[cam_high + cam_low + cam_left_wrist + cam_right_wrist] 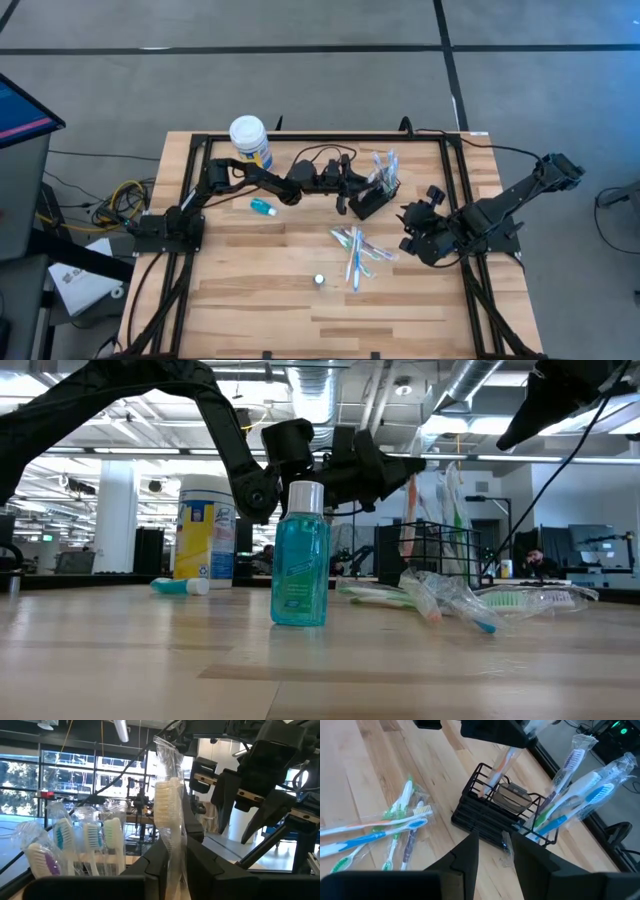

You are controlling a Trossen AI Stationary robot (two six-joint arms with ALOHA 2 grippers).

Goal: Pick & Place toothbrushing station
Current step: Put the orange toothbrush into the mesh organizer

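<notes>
The black wire-mesh holder (368, 205) stands on the table's far middle, with several wrapped toothbrushes (575, 800) upright in one compartment. My left gripper (355, 190) is right above the holder's left side, shut on a wrapped toothbrush (169, 815) with pale bristles. Several loose wrapped toothbrushes (355, 250) lie flat on the table in front of the holder. A small teal tube (263, 207) lies on its side left of the holder. My right gripper (412, 225) hovers open and empty just right of the holder, which is right of the middle in its wrist view (490, 815). My left gripper pinches the toothbrush's handle just below the bristle head (172, 862) between its two fingers. The fingers come roughly level from the table's left and lie across the brush. The brush stands nearly upright, head up, and its lower end (487, 787) reaches down into the holder's empty compartment.
A white-lidded yellow-and-blue jar (250, 140) stands at the far left of the work area. A small teal bottle with a silver cap (300, 560) stands upright near the table's front middle (319, 280). A black frame rail (300, 138) runs around the table.
</notes>
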